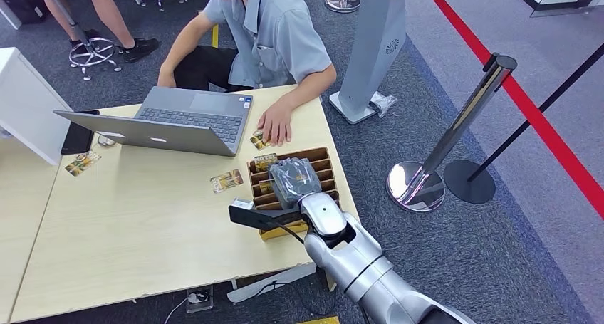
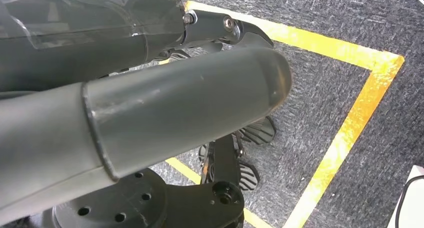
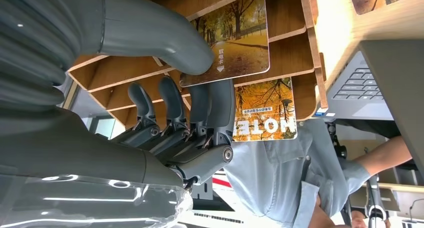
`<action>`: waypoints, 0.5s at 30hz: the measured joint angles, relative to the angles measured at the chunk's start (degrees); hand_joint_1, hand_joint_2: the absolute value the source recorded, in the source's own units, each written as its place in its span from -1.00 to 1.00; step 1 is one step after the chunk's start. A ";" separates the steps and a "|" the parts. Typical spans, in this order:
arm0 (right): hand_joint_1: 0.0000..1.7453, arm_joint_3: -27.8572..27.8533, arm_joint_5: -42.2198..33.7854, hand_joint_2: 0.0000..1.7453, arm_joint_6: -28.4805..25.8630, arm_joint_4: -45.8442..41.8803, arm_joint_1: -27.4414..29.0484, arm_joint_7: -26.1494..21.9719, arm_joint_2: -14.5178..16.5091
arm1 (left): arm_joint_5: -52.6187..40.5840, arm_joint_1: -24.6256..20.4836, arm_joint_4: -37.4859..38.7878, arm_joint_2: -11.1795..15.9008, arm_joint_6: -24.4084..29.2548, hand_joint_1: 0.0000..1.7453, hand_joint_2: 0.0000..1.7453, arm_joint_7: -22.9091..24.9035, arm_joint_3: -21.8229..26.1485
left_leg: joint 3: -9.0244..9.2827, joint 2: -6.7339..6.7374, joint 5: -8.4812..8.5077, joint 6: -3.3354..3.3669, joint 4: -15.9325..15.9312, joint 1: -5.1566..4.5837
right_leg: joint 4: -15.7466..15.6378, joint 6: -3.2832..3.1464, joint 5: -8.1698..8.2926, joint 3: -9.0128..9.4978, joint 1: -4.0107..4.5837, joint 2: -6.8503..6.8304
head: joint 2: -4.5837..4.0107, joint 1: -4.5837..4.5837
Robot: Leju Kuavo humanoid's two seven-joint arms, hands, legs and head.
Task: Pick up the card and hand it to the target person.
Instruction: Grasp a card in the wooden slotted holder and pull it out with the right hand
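A wooden slotted card rack (image 1: 325,158) stands near the table's right edge. My right hand (image 1: 293,181) reaches down into it. In the right wrist view the thumb (image 3: 165,37) presses on the face of an autumn-tree card (image 3: 242,30) and the fingers (image 3: 210,107) lie behind it, so the card is pinched while it sits in its slot. A second autumn card (image 3: 265,112) stands in the slot beyond. The person (image 1: 271,32) sits across the table, one hand (image 1: 276,124) resting on another card (image 1: 257,140). My left hand (image 2: 175,102) hangs over the floor, holding nothing.
An open laptop (image 1: 178,121) stands in front of the person. Loose cards (image 1: 226,181) (image 1: 82,162) and a dark phone (image 1: 77,135) lie on the light wooden table (image 1: 142,231). A chrome stanchion (image 1: 417,185) and a red barrier belt stand to the right.
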 joint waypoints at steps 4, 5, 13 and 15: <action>0.48 0.00 0.16 1.00 -0.09 0.08 0.00 -0.32 0.00 | -0.01 0.00 0.01 0.00 0.00 -1.00 -1.00 0.09 0.00 | 0.00 0.00 0.00 0.00 0.00 0.00 | 0.00 0.00 0.00 0.00 0.00 0.00 | 0.00 0.00; 0.48 0.00 0.21 1.00 -0.10 0.08 0.00 -0.43 0.00 | -0.01 0.00 0.01 0.00 0.00 -1.00 -1.00 0.10 0.00 | 0.01 0.00 0.00 0.00 0.00 0.00 | 0.00 0.00 0.00 0.00 0.00 0.00 | 0.00 0.00; 0.72 0.00 0.42 1.00 -0.19 0.08 0.00 -0.73 0.01 | -0.03 0.00 0.01 0.00 0.00 -1.00 -1.00 0.12 0.00 | 0.01 0.00 0.00 0.00 0.00 0.00 | 0.00 0.00 0.00 0.01 0.00 0.00 | 0.00 0.00; 0.89 -0.01 0.46 1.00 -0.29 0.08 0.00 -0.86 0.01 | -0.04 0.00 0.01 0.00 0.00 -1.00 -1.00 0.12 0.00 | 0.01 0.00 0.00 0.00 0.00 0.00 | 0.00 0.00 0.00 0.01 0.00 0.00 | 0.00 0.00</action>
